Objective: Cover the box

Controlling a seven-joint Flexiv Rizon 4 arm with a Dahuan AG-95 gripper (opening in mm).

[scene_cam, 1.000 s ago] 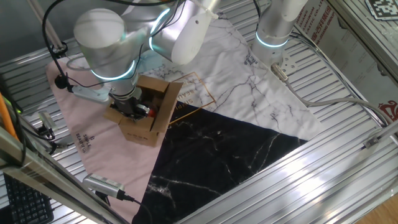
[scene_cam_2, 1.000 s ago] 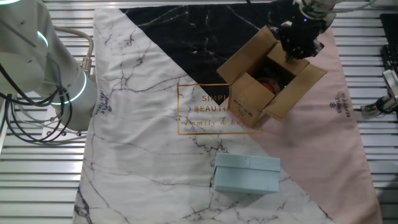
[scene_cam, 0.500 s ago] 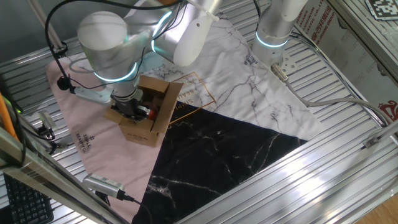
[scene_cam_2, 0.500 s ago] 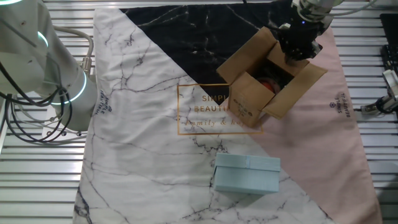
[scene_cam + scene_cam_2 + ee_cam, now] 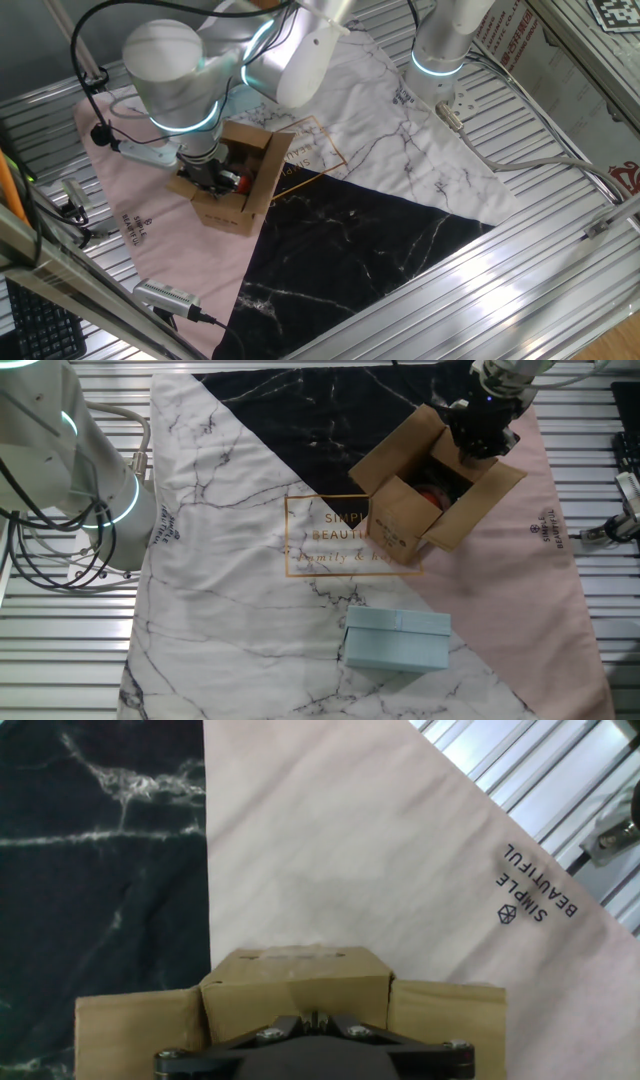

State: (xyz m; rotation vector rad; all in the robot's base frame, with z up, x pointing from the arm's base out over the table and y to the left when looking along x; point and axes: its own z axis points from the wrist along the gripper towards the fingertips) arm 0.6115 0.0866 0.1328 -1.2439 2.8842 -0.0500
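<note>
The box (image 5: 243, 190) is a brown cardboard carton standing on the patterned cloth with its top flaps spread open, and something red (image 5: 436, 496) lies inside. It also shows in the other fixed view (image 5: 425, 485). My gripper (image 5: 481, 436) hangs over its pink-side rim, by the flap there. In the hand view the gripper (image 5: 315, 1019) has its fingers drawn together, shut, just above a flap of the box (image 5: 295, 982) that lies between two side flaps. Nothing shows between the fingers.
A light blue lidded box (image 5: 397, 639) lies on the white marble part of the cloth (image 5: 230, 580). A second arm (image 5: 85, 470) stands at the table's side. A grey camera with a cable is mounted by the cloth's pink corner.
</note>
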